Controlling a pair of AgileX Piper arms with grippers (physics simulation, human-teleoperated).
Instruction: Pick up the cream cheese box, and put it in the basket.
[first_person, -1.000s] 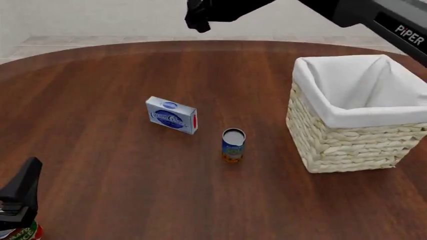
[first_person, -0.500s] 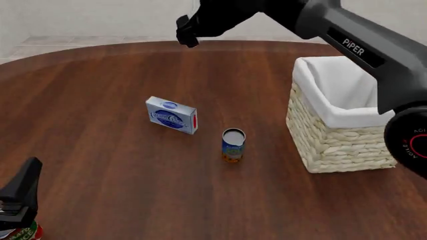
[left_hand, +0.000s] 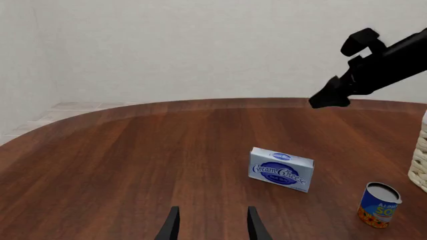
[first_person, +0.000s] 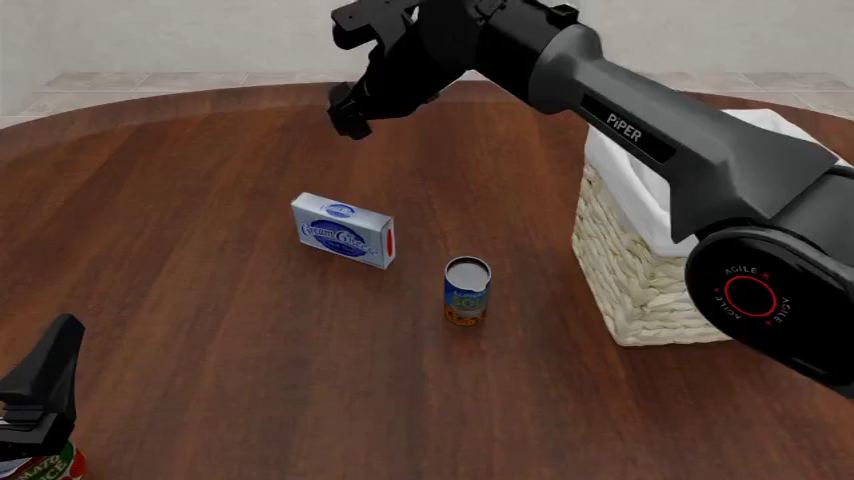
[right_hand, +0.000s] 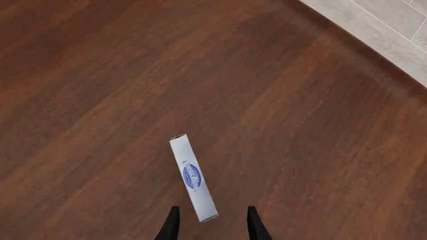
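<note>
Your right gripper (first_person: 350, 108) is hanging in the air over the far part of the table (first_person: 200, 200), beyond the cream cheese box (first_person: 344, 231), with the black arm reaching in from the right across the basket (first_person: 641, 280). Its jaws are parted and grasping nothing; in the right wrist view the two fingertips (right_hand: 171, 225) are framing the near end of the box from above, with clear air between them. The box is standing on its long edge near the table's middle, logo face toward you, red end panel on the right. A small blue-and-orange can (first_person: 466, 291) is standing upright just right of and nearer than the box, not touching it. The basket is sitting at the right side, well apart from the box. Your left gripper (left_hand: 212, 225) is idling low at the near-left corner, jaws spread, nothing between them.
</note>
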